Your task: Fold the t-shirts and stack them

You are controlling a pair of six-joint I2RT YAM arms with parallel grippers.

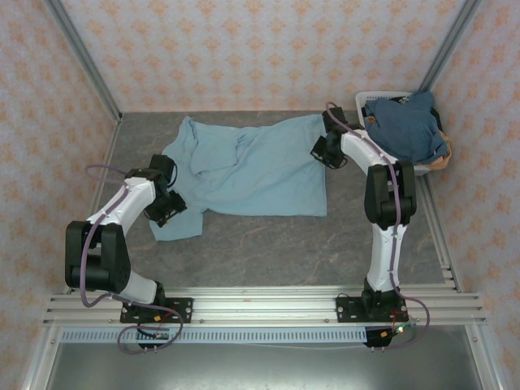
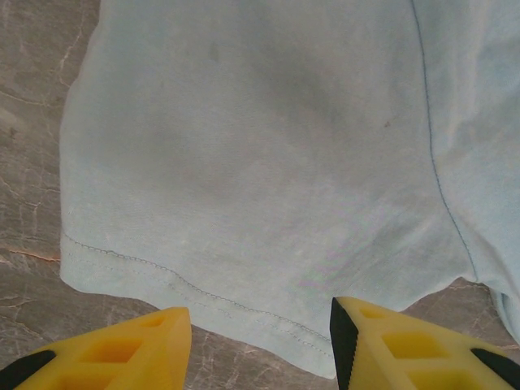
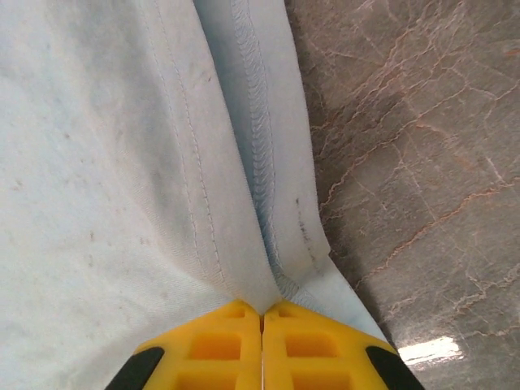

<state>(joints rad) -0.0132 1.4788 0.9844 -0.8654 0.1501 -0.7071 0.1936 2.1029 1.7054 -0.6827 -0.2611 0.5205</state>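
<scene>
A light sky-blue t-shirt [image 1: 252, 166] lies spread across the middle of the table, rumpled at its far left. My right gripper [image 1: 321, 149] sits at the shirt's far right edge. In the right wrist view the gripper [image 3: 262, 313] is shut on a pinch of the stitched hem [image 3: 244, 162]. My left gripper [image 1: 175, 210] is at the shirt's near left corner. In the left wrist view this gripper [image 2: 260, 345] stands open, and the hem [image 2: 244, 313] lies flat on the table just ahead of the yellow fingertips [image 2: 154, 341]. Darker slate-blue t-shirts [image 1: 410, 126] are heaped in the basket.
A white laundry basket [image 1: 372, 99] stands at the back right corner, against the frame post. Papered walls close the back and both sides. Grey marbled tabletop [image 1: 268, 244] shows bare between the shirt and the arm bases.
</scene>
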